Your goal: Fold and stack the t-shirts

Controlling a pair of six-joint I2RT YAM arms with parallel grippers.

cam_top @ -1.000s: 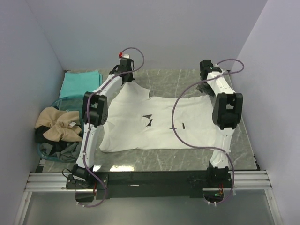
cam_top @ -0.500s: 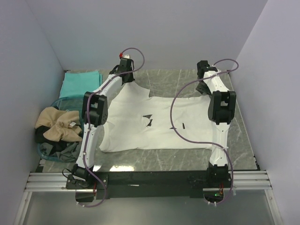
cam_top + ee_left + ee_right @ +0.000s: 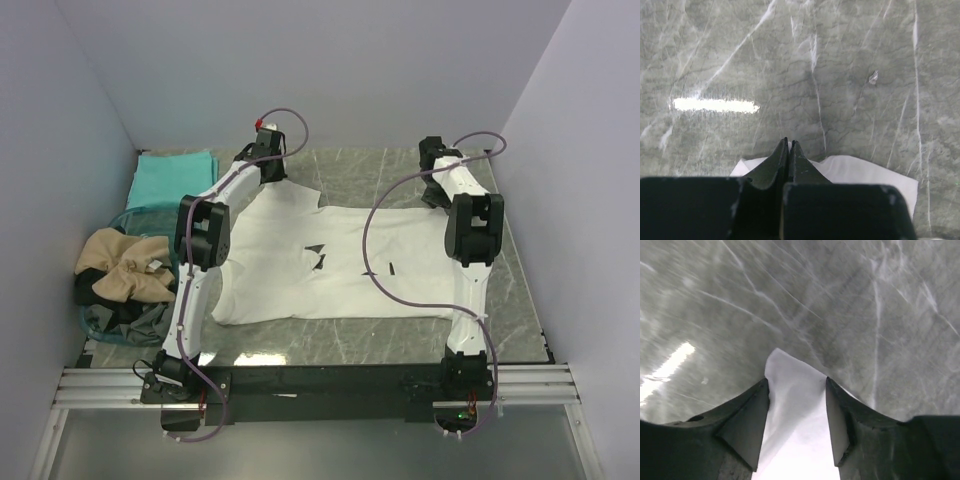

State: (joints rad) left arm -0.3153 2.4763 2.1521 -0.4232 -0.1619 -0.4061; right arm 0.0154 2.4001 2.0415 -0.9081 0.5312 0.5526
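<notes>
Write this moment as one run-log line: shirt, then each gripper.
white t-shirt: flat, unfolded | left gripper: shut on its far-left corner | right gripper: open astride far-right corner | teal t-shirt: folded

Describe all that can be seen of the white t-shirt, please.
The white t-shirt is thin, soft cloth with small black marks near its middle, spread nearly flat on the grey marbled table. Its far left corner is drawn toward the left end effector, whose shut jaws seem to pinch it. Its far right corner lies between the parted jaws of the right end effector, not gripped yet. The left arm crosses above its left edge.
</notes>
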